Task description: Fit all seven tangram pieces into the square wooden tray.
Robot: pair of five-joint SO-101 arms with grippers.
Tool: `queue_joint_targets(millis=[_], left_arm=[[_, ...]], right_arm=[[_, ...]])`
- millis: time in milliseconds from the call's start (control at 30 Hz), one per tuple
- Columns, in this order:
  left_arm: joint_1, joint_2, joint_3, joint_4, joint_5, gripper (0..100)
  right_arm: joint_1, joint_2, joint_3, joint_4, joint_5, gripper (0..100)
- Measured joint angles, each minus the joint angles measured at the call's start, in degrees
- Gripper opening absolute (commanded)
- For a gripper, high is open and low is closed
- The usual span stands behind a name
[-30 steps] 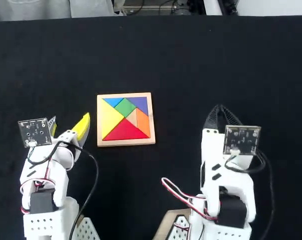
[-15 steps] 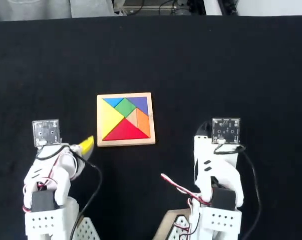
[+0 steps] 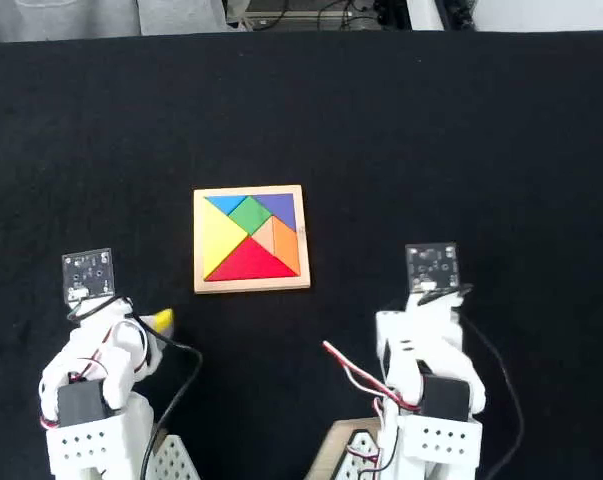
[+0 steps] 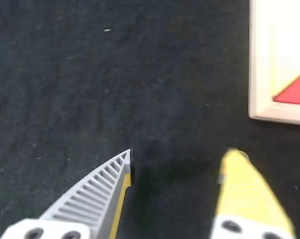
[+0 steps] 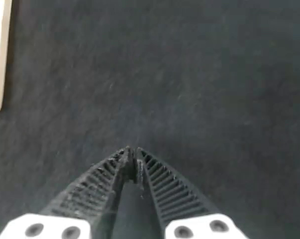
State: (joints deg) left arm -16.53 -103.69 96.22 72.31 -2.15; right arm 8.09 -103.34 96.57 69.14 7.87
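- The left hand (image 4: 180,154) is open: grey and yellow fingers spread, nothing between them, black table (image 3: 461,130) beneath.
- The right hand (image 5: 134,152) is closed, fingers pressed tip to tip and gripping nothing, also over dark table.
- Change over the last 1 s: both arms have folded back toward their bases. The left hand's yellow finger, which was just beside the tray's near left corner, now sits well apart from it. The right wrist has dropped back the same way.
- The tray (image 3: 251,287) lies flat mid-table, ahead of the 2 arms and between them. Neither hand touches it.
- Inside it are 7 pieces: yellow triangle (image 3: 219,240), red triangle (image 3: 248,262), blue triangle (image 3: 224,203), green square (image 3: 249,214), purple piece (image 3: 278,205), orange parallelogram (image 3: 286,245), peach triangle (image 3: 265,237). They sit edge to edge and fill the square, with no gap visible from the high view.
- Reading: empty hands backing off a full tray suggests the fitting is done and the arms are heading to rest.
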Motion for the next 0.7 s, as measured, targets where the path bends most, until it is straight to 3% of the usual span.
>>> queue_joint_targets(millis=[267,700], left_arm=[[-0.97,0.00,0.00,0.00,0.00,3],[1.49,0.00,0.00,0.00,0.00,3]], right_arm=[[-4.04,0.00,0.00,5.10,0.00,1.1],[-4.13,0.00,0.00,5.36,0.00,1.1]])
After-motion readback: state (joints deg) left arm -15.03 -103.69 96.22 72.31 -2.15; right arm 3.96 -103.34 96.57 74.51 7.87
